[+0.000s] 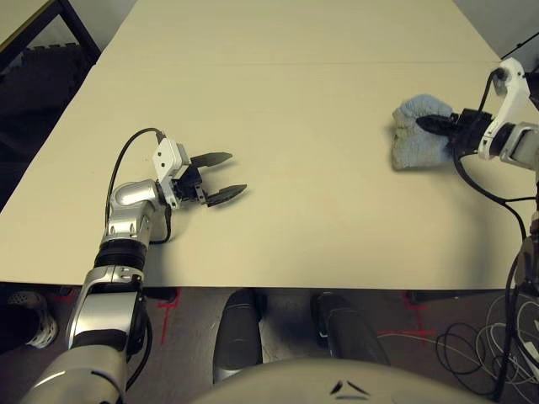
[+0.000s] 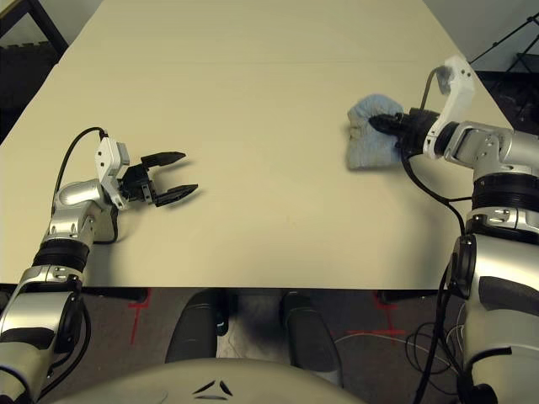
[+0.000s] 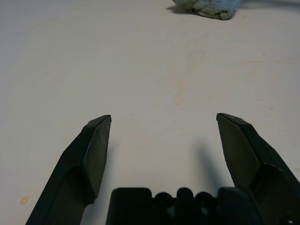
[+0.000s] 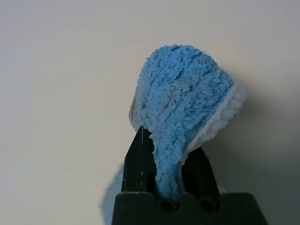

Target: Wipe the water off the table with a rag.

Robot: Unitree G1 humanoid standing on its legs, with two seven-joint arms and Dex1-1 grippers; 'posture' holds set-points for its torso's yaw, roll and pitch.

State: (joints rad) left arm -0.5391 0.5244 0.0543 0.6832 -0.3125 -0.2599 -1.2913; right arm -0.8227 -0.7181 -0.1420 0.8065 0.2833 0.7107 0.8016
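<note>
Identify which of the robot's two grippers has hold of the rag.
The right gripper: it is shut on the blue rag, while the left gripper hangs open over the table.

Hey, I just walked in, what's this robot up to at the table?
It is partway through a wiping job. The right gripper is shut on the rag, a blue-grey cloth bunched on the right side of the table. The left gripper is open and holds nothing, low over the table's left side. A few faint yellow-orange specks of water show on the surface in front of the left gripper, away from the rag, so they are not yet wiped.
</note>
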